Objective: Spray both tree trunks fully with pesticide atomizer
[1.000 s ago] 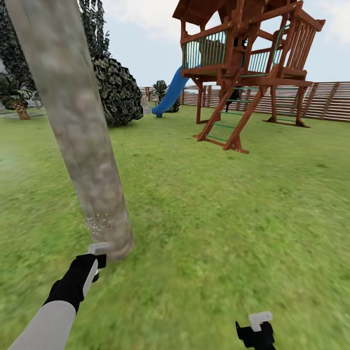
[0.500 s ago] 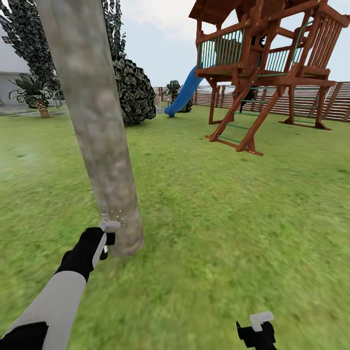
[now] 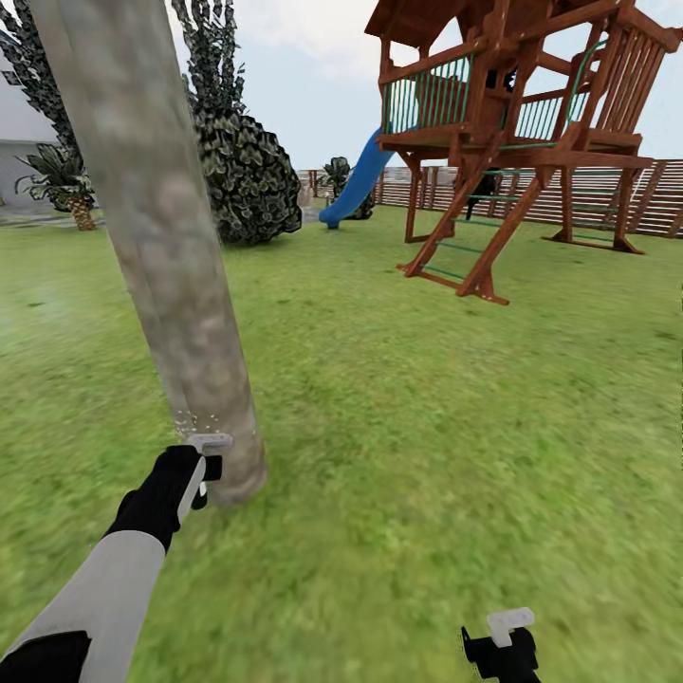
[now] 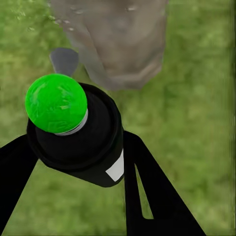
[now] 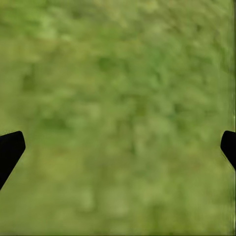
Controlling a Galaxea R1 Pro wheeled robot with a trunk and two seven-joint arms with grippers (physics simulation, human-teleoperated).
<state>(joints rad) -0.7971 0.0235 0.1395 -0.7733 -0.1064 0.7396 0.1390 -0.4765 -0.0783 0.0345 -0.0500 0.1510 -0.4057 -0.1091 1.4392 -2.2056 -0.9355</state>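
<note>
— Grey-beige bark is what we're working on: the tree trunk point(image 3: 161, 247) stands right in front of us, and our left gripper point(image 3: 194, 470) holds the pesticide atomizer point(image 4: 78, 135) clamped between its fingers, just beside the trunk's base.

— So we're in the spraying step?

— We judge so. Pale specks hang at the bark just above the cap; they look like droplets, though they're too small to be sure. The top reads bright green in the left wrist view.

— And our right gripper point(image 3: 501, 645)?

— Low over the grass point(image 3: 455, 398), fingers spread wide, holding nothing.

— Next?

— Probably working the nozzle up the trunk, since most of it looks bare.

— Any label or writing?

— None we can read; just a blank white patch on the atomizer's body.
</note>
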